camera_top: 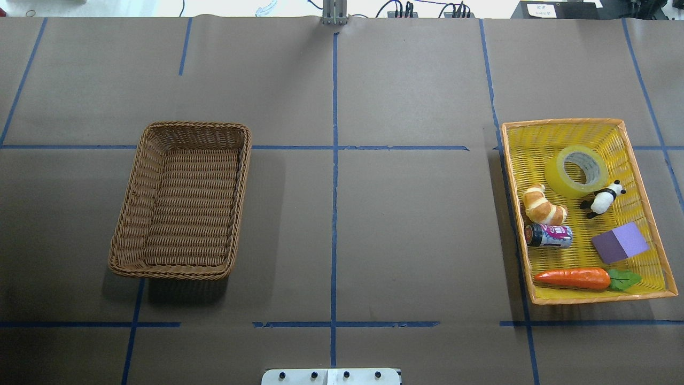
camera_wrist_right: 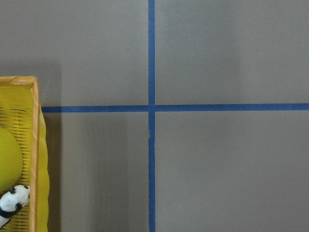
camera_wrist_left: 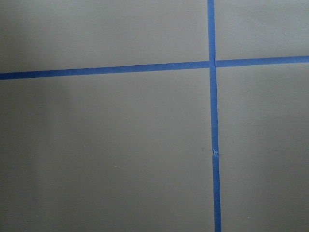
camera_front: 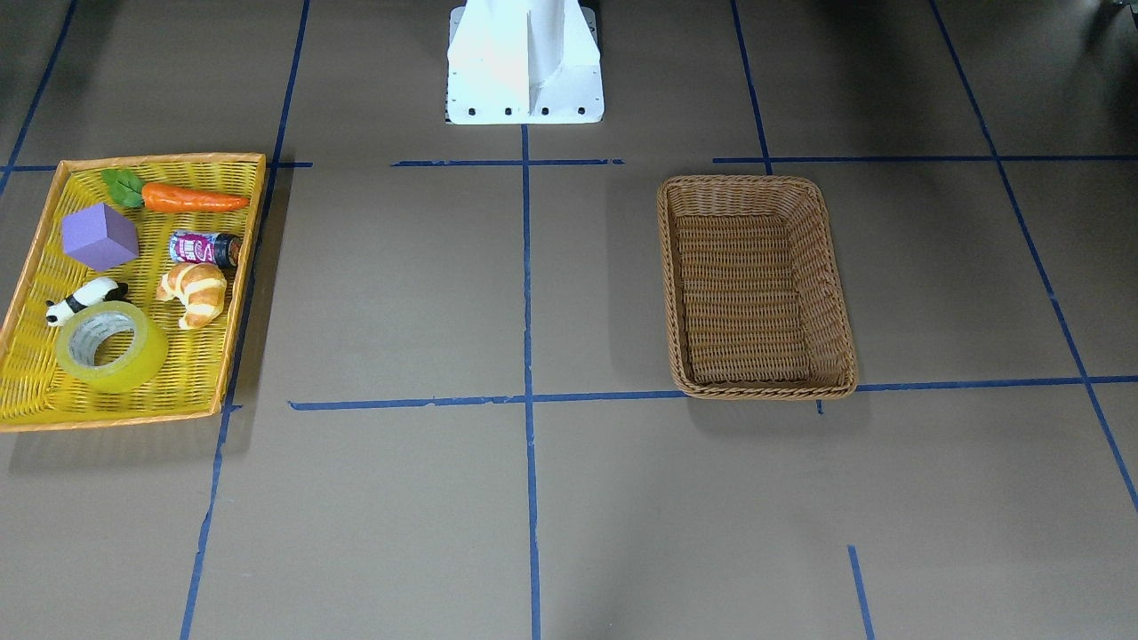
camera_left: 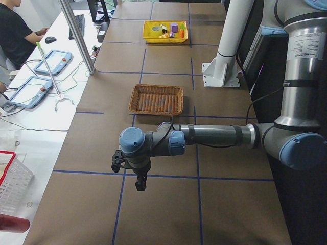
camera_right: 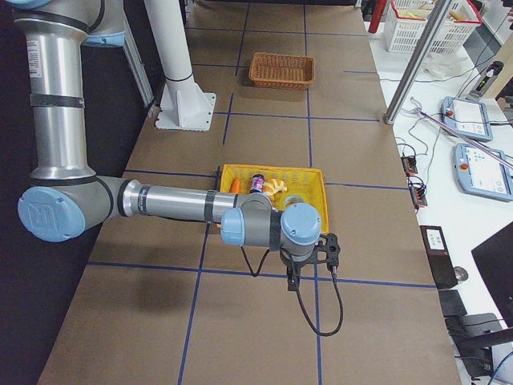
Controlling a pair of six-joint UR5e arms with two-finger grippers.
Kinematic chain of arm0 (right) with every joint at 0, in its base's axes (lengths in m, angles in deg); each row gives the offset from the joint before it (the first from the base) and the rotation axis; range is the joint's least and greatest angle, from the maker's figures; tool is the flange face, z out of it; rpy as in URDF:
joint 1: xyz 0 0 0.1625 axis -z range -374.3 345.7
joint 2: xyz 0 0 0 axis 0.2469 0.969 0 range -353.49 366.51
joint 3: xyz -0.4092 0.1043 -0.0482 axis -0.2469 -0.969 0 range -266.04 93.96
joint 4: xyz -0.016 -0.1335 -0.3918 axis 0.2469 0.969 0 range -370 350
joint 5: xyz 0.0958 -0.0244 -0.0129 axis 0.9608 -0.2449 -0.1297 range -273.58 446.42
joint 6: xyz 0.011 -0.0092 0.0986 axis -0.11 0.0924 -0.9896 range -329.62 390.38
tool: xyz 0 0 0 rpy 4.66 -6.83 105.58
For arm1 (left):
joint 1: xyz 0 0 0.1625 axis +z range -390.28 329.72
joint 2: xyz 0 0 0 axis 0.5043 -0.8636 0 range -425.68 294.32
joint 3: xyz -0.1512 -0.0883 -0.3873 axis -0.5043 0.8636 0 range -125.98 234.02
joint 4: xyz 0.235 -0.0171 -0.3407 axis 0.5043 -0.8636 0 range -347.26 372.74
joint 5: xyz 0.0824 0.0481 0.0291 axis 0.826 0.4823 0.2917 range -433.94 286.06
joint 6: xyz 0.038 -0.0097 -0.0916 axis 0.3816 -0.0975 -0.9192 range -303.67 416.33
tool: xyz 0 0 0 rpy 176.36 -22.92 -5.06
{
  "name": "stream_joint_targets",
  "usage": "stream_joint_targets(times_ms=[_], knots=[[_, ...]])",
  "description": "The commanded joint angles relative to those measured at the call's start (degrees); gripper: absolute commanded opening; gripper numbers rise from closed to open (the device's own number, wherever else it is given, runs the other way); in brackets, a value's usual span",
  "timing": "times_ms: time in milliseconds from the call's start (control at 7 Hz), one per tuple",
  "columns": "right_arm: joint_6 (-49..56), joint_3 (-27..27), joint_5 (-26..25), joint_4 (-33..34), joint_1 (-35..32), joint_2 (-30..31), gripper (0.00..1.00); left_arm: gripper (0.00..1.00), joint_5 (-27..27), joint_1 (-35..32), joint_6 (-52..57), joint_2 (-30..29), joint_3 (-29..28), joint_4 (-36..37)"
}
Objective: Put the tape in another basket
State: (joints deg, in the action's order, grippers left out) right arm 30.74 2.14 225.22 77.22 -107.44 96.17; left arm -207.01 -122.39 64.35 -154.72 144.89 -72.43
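Observation:
The tape [camera_front: 112, 346] [camera_top: 577, 170] lies flat in the shallow yellow tray [camera_front: 31, 249], at the end far from the robot, next to a panda figure [camera_front: 84, 300]. The brown wicker basket [camera_front: 765, 388] [camera_top: 171, 272] stands empty on the robot's left side of the table. My left gripper [camera_left: 140, 184] hangs over bare table beyond the basket, seen only in the left side view. My right gripper [camera_right: 292, 277] hangs over bare table just past the yellow tray, seen only in the right side view. I cannot tell whether either is open or shut.
The tray also holds a croissant [camera_front: 194, 293], a can [camera_front: 206, 249], a purple cube [camera_front: 100, 236] and a carrot [camera_front: 191, 198]. The white robot base [camera_front: 524, 62] stands at the middle of the table's edge. Blue tape lines cross the brown table.

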Motion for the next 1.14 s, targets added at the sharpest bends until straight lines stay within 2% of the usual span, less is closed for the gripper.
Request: stream_joint_targets(times_ms=[0,143,429,714,1000], knots=[[-4.53,0.94,0.24,0.06,1.37,-2.89,1.00,1.00,0.00,0.00,0.07,-0.07,0.01,0.00],[-11.01,2.25,0.07,0.06,4.25,-5.26,1.00,1.00,0.00,0.00,0.15,-0.07,0.01,0.00],[-14.23,3.66,0.50,0.06,7.52,-7.37,1.00,1.00,0.00,0.00,0.33,-0.07,0.01,0.00],[-17.29,6.20,0.24,-0.29,12.00,-6.95,1.00,1.00,-0.09,0.09,0.33,-0.07,0.01,-0.09],[-26.75,6.31,-0.37,-9.64,15.69,-6.77,1.00,1.00,-0.09,0.09,0.33,-0.16,-0.08,-0.17]])
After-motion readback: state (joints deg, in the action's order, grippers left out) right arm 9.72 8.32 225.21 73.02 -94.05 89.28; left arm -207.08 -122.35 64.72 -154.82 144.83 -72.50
